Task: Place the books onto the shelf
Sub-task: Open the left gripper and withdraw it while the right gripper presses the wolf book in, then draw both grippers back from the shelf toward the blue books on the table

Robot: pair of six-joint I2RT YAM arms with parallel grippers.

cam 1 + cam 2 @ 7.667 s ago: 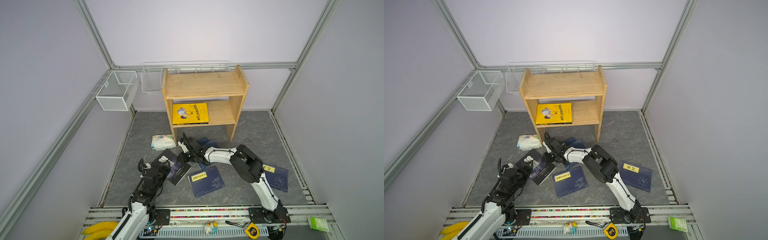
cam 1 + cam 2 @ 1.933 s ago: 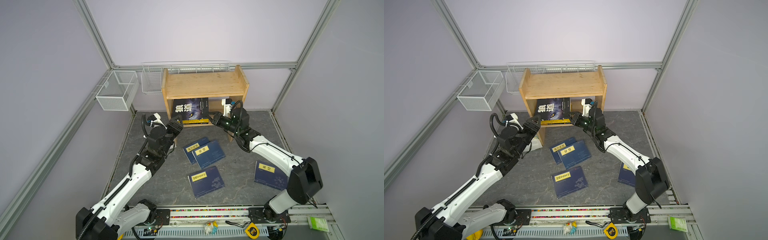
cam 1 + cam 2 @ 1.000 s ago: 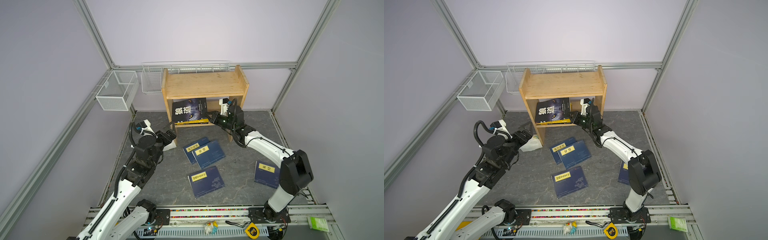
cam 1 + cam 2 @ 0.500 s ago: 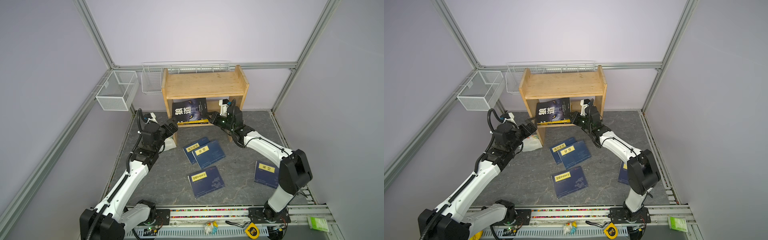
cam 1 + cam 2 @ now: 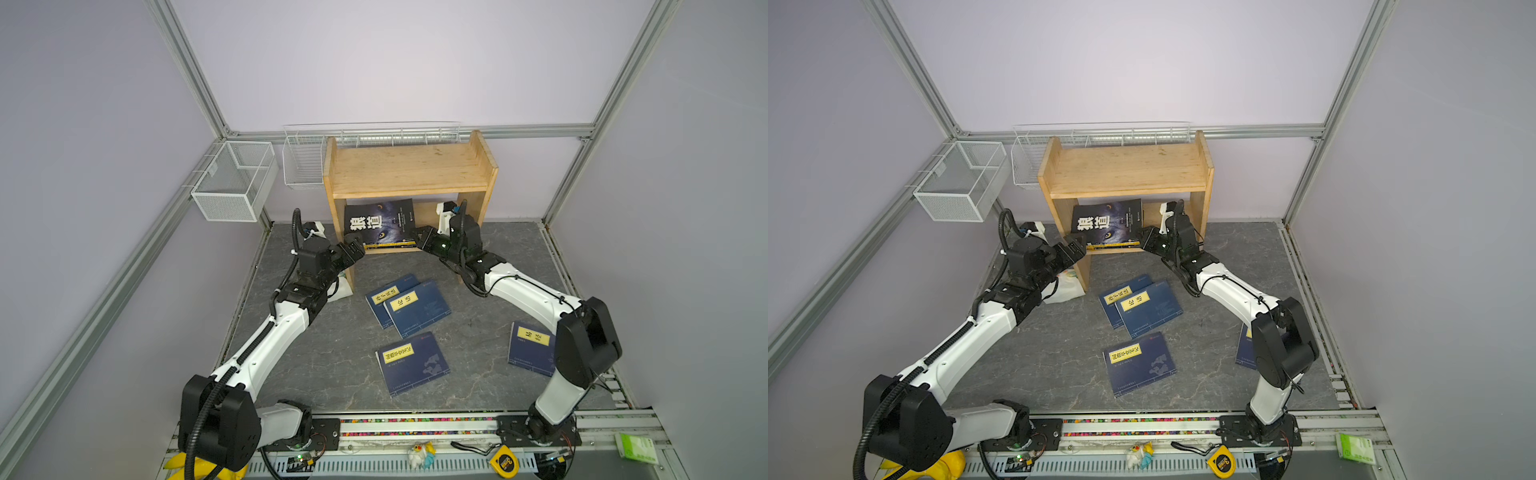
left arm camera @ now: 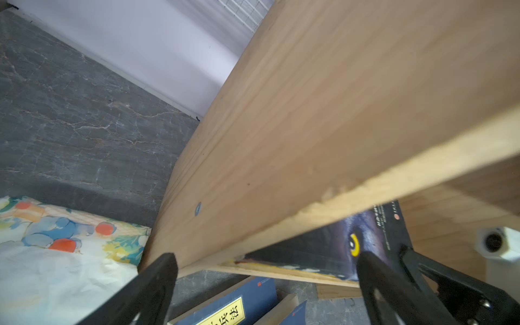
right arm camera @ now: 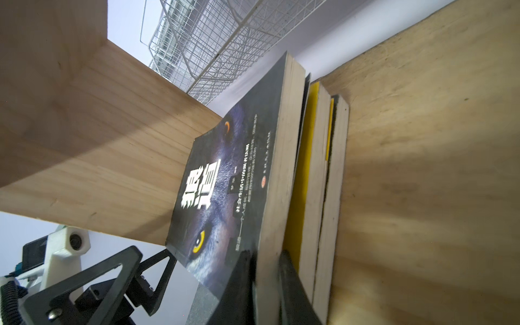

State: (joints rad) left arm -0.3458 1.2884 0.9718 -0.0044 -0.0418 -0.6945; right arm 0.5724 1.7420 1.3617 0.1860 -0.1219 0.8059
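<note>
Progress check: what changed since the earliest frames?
The black book went from the floor onto the shelf, atop the yellow book; the right gripper is shut on its edge. The left gripper, open, came up from near its base to the shelf's left front corner. Four navy books and the floral packet remain on the floor.

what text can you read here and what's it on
"狼道": cover of the black book on the shelf
"论语": yellow label, top navy book
"兵法": label's end, lower navy book, left wrist view
Other labels and small print: too blurred to read
</note>
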